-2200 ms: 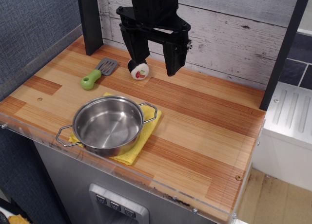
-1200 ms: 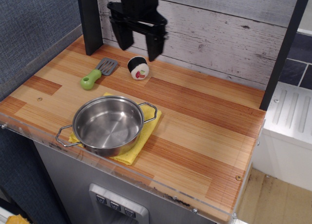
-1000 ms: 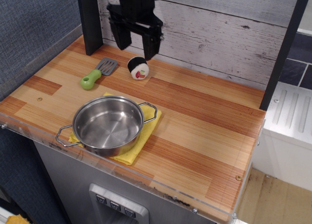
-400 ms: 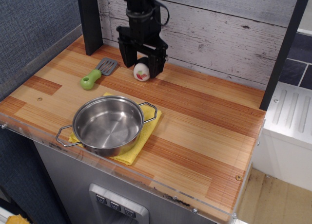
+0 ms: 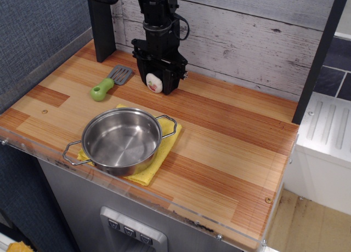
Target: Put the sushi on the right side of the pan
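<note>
The sushi (image 5: 154, 82), a small roll with a white end face and a red and green centre, sits on the wooden counter at the back, behind the pan. My gripper (image 5: 156, 80) is down at the counter, its two black fingers (image 5: 170, 78) pressed against both sides of the sushi with no gap showing. The roll's black wrap is hidden by the fingers. The pan (image 5: 122, 141), round shiny steel with two wire loop handles, stands empty at the front left on a yellow cloth (image 5: 163, 148).
A spatula (image 5: 109, 81) with a green handle and grey blade lies just left of the gripper. A dark post (image 5: 101, 23) stands at the back left, another (image 5: 318, 55) at the right. A white plank wall (image 5: 247, 33) runs behind. Bare counter (image 5: 236, 142) lies right of the pan.
My gripper moved left over the sushi, came down around it, then narrowed. The sushi shifted slightly and now sits between the fingers. The pan and spatula have not moved.
</note>
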`<move>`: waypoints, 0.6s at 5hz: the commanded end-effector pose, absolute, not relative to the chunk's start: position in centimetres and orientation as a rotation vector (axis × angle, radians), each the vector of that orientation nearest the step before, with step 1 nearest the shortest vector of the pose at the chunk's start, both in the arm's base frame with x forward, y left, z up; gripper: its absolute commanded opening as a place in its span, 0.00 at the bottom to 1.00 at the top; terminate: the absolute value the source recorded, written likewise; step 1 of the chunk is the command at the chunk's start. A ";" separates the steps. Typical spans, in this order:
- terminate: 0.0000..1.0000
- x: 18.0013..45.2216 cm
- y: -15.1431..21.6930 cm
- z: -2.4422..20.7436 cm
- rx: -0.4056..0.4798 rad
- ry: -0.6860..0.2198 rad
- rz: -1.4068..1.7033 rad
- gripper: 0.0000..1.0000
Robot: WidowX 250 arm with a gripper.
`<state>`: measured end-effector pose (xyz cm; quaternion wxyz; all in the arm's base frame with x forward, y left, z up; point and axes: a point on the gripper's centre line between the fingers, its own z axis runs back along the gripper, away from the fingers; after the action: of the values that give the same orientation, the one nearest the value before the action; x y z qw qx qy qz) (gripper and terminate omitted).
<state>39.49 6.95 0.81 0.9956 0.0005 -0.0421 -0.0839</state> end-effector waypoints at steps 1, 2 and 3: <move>0.00 38.3 5.3 7.8 -0.018 -0.251 -0.141 0.00; 0.00 35.5 0.6 12.2 -0.040 -0.365 -0.194 0.00; 0.00 31.8 -3.9 12.9 -0.090 -0.379 -0.275 0.00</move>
<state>31.53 -4.48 11.17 0.9769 -0.0466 -0.1580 -0.1363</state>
